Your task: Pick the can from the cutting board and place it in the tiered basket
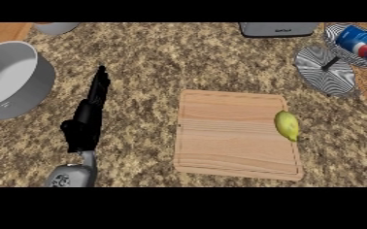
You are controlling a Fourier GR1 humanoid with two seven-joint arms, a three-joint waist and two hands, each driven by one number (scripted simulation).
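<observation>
One rectangular pale wooden cutting board [237, 136], one yellow-green lemon [287, 125], one blue, white and red can [354, 40]. One black-and-white striped tiered wire basket [326, 70], one large grey pot [22, 80], one black robot hand [87, 116]. All on one speckled brown stone worktop [165, 58].

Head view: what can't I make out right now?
- Right robot hand: not in the head view at all.
- Can: lying in the tiered basket, cut off by the right edge.
- Pot: cut off by the left edge.
- Left robot hand: seen edge-on, so its palm is hidden.
</observation>
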